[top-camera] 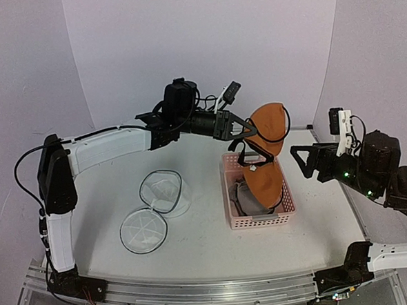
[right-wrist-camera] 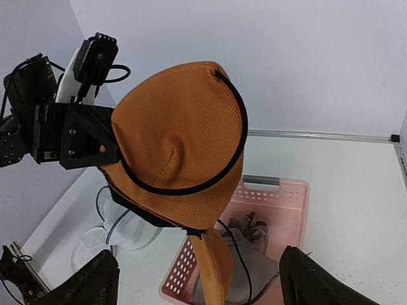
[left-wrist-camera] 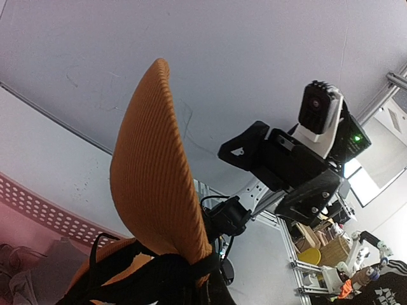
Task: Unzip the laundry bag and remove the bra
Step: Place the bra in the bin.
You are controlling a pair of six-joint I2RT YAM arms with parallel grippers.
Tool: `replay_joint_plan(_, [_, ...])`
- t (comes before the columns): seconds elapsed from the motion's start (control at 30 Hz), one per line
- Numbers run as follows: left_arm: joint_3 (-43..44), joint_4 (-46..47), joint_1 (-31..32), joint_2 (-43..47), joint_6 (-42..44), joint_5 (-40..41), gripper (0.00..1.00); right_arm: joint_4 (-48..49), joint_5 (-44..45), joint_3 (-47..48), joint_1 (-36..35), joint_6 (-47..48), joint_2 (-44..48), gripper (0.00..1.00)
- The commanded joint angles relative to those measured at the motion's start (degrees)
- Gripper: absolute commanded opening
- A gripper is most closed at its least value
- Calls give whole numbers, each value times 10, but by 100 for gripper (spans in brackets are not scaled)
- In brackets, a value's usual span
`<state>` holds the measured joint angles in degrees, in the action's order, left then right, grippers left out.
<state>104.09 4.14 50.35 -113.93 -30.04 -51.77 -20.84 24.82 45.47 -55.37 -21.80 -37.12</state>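
Observation:
My left gripper is shut on the bra and holds it up above the pink basket. One orange-brown cup stands high, while the other hangs down into the basket with the black straps. In the left wrist view the cup fills the foreground and hides my fingers. The laundry bag lies open on the table to the left, its round mesh lid flat beside it. To the right of the bra, my right gripper is open with nothing between its fingers.
The pink perforated basket stands on the table's right half and holds grey garments. White walls close the back and sides. A metal rail runs along the near edge.

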Motion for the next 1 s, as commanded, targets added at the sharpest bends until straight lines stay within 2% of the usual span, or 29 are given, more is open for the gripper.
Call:
replay_joint_plan(0.0, [59, 36, -6, -53, -26, 26, 0, -12, 21, 4, -1, -4, 24, 88])
replay_joint_plan(0.27, [77, 62, -36, -139, -77, 66, 0, -21, 25, -3, -1, -8, 33, 89])
replay_joint_plan(0.43, [92, 75, -52, -175, -77, 74, 0, -21, 22, -5, -1, -6, 32, 89])
replay_joint_plan(0.73, [97, 77, -62, -192, -13, 102, 0, -17, 16, -12, -1, -2, 25, 89])
replay_joint_plan(0.97, [18, 74, -60, -150, 71, 174, 8, -14, 15, -14, -1, -2, 20, 90])
